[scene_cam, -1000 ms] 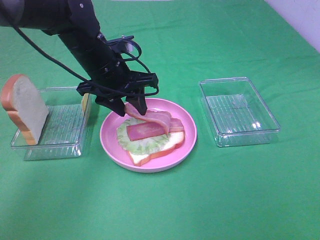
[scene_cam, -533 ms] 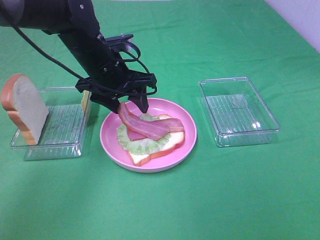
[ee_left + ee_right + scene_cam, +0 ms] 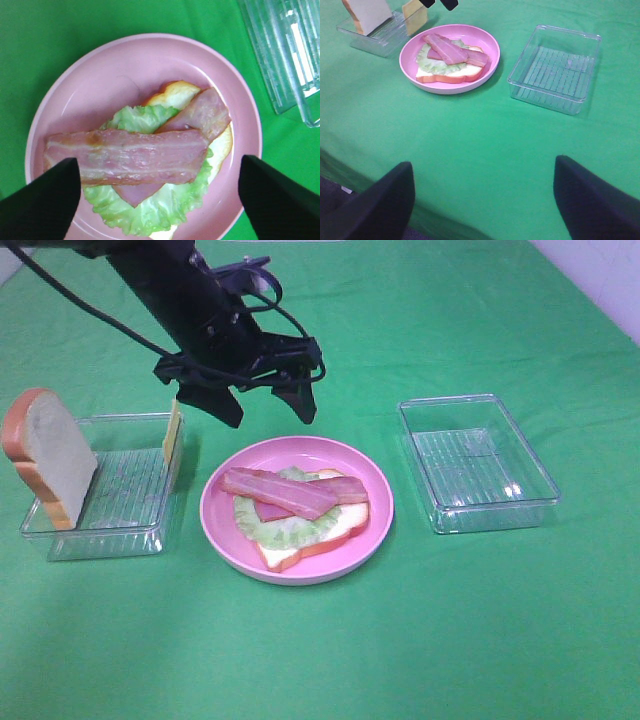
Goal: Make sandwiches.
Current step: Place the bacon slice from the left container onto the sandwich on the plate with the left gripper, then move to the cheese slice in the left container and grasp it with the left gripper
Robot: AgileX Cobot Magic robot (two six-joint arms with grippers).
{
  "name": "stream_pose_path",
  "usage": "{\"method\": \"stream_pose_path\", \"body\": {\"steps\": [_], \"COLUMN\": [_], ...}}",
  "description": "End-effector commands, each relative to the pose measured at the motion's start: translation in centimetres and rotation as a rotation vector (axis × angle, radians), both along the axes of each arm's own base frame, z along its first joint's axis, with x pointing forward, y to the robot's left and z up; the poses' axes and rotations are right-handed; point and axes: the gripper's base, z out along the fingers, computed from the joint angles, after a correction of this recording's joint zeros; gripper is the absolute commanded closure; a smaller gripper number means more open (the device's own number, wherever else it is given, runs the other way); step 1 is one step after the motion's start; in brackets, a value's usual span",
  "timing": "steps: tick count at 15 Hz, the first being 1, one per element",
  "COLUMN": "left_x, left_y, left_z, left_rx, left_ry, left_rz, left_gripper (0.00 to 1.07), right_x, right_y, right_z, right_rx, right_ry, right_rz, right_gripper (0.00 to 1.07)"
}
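Observation:
An open sandwich lies on the round pink plate point(image 3: 222, 512): a bread slice point(image 3: 330, 538) with green lettuce point(image 3: 290, 530) and two reddish-pink meat strips point(image 3: 280, 492) crossed on top. It also shows in the left wrist view point(image 3: 130, 159) and the right wrist view point(image 3: 451, 52). My left gripper point(image 3: 268, 408) hangs open and empty above the plate's far rim. A second bread slice point(image 3: 48, 455) stands upright in the left tray point(image 3: 110, 515), and a thin yellow cheese slice point(image 3: 171, 432) leans at that tray's right end. My right gripper point(image 3: 482, 200) is open and empty, well away from the plate.
An empty clear rectangular tray point(image 3: 477, 462) stands to the right of the plate. The green cloth point(image 3: 400, 640) covers the whole table, with open cloth in front.
My left gripper has let go of the second meat strip, which now lies across the lettuce, and has risen and moved back from the plate.

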Motion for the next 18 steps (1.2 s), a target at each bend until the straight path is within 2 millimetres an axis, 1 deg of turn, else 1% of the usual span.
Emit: {"method": "stream_pose_path", "body": {"steps": [1,2,4,5,7,8,9,10,12,13,14,15,16,17,18], "left_x": [-0.3,-0.3,-0.2,-0.1,0.4,1.0,1.0,1.5,2.4,2.7,3.3,3.4,3.4,3.7,4.1], "left_y": [0.4,1.1,2.4,3.2,4.9,6.3,6.3,7.2,8.0,7.9,7.5,7.4,7.4,7.3,7.2], "left_z": [3.2,4.6,6.0,6.3,6.1,5.6,5.6,5.1,3.2,2.1,0.1,-0.8,-0.8,-2.0,-2.5], "left_rx": [0.026,0.084,0.182,0.23,0.291,0.305,0.305,0.316,0.338,0.348,0.356,0.364,0.364,0.374,0.367], "left_ry": [-0.035,-0.039,-0.027,-0.022,0.003,0.036,0.036,0.056,0.1,0.117,0.142,0.161,0.161,0.175,0.155], "left_rz": [0.017,0.067,0.139,0.179,0.25,0.291,0.291,0.312,0.331,0.327,0.32,0.317,0.317,0.316,0.316], "left_gripper": [0.25,0.25,0.25,0.25,0.25,0.25,0.25,0.25,0.25,0.25,0.25,0.25,0.25,0.25,0.25], "right_x": [-0.1,-0.1,-0.1,-0.1,-0.1,-0.1,-0.1,-0.1,-0.1,-0.1,-0.1,-0.1,-0.1,-0.1,-0.1], "right_y": [-0.1,-0.1,-0.1,-0.1,-0.1,-0.1,-0.1,-0.1,-0.1,-0.1,-0.1,-0.1,-0.1,-0.1,-0.1], "right_z": [-0.1,-0.1,-0.1,-0.1,-0.1,-0.1,-0.1,-0.1,-0.1,-0.1,-0.1,-0.1,-0.1,-0.1,-0.1], "right_rx": [0.002,0.002,0.002,0.002,0.002,0.002,0.002,0.002,0.002,0.002,0.002,0.002,0.002,0.002,0.002], "right_ry": [-0.018,-0.018,-0.018,-0.018,-0.018,-0.018,-0.018,-0.018,-0.018,-0.018,-0.018,-0.018,-0.018,-0.018,-0.018], "right_rz": [0.003,0.003,0.003,0.003,0.003,0.003,0.003,0.003,0.003,0.003,0.003,0.003,0.003,0.003,0.003], "right_gripper": [0.34,0.34,0.34,0.34,0.34,0.34,0.34,0.34,0.34,0.34,0.34,0.34,0.34,0.34,0.34]}}
